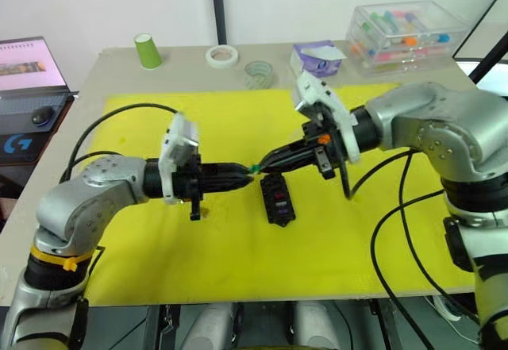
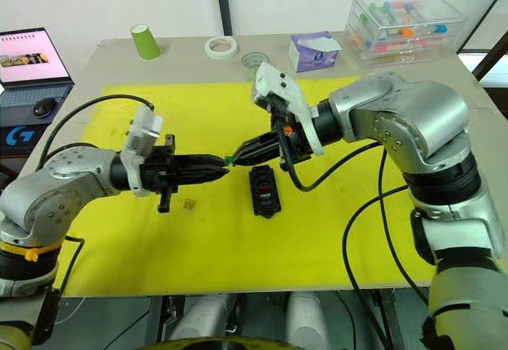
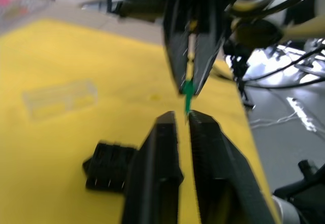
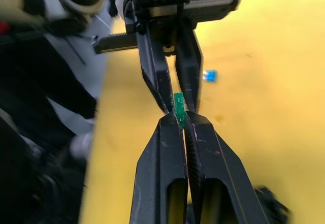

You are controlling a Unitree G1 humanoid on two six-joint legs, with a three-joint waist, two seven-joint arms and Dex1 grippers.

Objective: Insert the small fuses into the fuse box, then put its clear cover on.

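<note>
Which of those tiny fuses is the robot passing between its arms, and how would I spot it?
Look at the yellow mat on the table, then at its middle, where the left gripper and right gripper meet tip to tip just above the black fuse box. Pinched between those tips is the green fuse. It is in the air, unlike the blue fuse lying loose on the mat.

Head stereo pair looks forward and down over yellow mat (image 1: pixel 159 263); wrist cams sit close, facing each other, sharing green fuse (image 4: pixel 179 105).
</note>
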